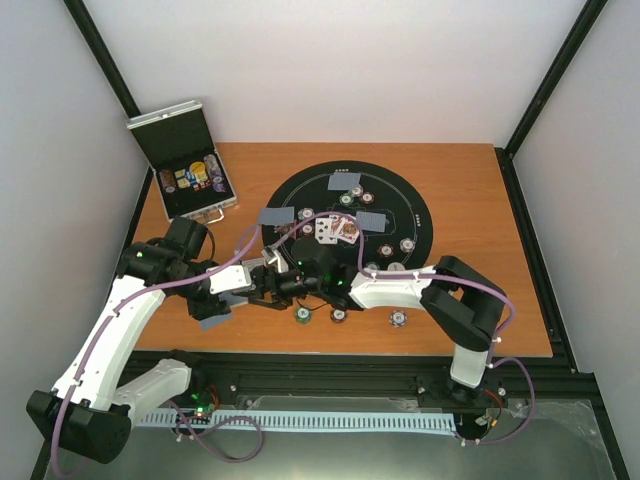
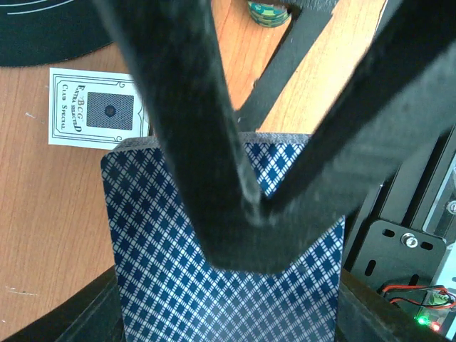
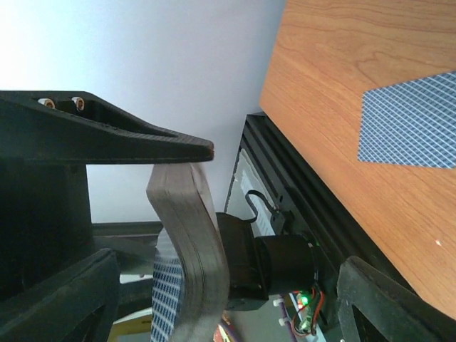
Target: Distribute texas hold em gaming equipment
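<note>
Now the left gripper (image 2: 249, 206) is squeezing the deck of cards (image 2: 214, 285) tight, up off the table near seven o'clock of the black mat (image 1: 395, 185). I think it is holding it steady so the right gripper (image 1: 268, 285), sitting right beside it and opened wide, can pull one card away.

Robot test cell, lab-type setup; not a lived-in room.
- Plain white panel walls (image 1: 330, 60) on three sides, held by black metal frame posts (image 1: 105, 60).
- Orange-brown wooden table (image 1: 480, 200) sits inside the enclosure.
- Two white-and-black robot arms, left (image 1: 115, 325) and right (image 1: 385, 290), rise from a black slotted metal rail (image 1: 330, 375) at the near edge.
- Pale blue slotted cable duct (image 1: 330, 422) runs nearer still.
- Loose purple cables (image 1: 305, 214) trail over the arms.
- Bare circuit board with a green light (image 2: 427, 317) is exposed below the table edge.
</note>
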{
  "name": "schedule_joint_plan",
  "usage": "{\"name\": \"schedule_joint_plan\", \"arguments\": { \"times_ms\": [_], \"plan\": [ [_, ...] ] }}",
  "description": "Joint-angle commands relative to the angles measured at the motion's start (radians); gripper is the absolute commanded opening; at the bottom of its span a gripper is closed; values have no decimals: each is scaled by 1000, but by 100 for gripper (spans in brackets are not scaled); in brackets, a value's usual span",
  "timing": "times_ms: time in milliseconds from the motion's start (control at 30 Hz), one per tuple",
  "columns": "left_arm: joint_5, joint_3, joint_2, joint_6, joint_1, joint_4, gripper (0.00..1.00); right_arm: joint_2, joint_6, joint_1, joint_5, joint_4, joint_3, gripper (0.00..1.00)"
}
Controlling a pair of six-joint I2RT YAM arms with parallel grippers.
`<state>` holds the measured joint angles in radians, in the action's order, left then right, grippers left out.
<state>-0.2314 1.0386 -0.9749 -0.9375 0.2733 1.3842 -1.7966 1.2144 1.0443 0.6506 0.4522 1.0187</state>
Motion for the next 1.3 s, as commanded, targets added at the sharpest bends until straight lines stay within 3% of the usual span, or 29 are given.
{"name": "schedule_joint_plan", "arguments": {
  "times_ms": [0,400,1000,1167,1267],
  "plan": [
    [-18,38,10,6,0,6,1,-57,42,25,25,97,44,82],
    [-15,42,14,5,0,10,1,-149,74,12,43,115,73,77],
    [-14,54,20,1,0,19,1,-79,44,-74,33,52,-75,63],
    [-5,48,24,-3,0,17,1,-39,45,-80,37,48,-75,50],
    [-5,37,22,0,0,7,1,-20,47,-79,47,40,-48,33]
  ]
}}
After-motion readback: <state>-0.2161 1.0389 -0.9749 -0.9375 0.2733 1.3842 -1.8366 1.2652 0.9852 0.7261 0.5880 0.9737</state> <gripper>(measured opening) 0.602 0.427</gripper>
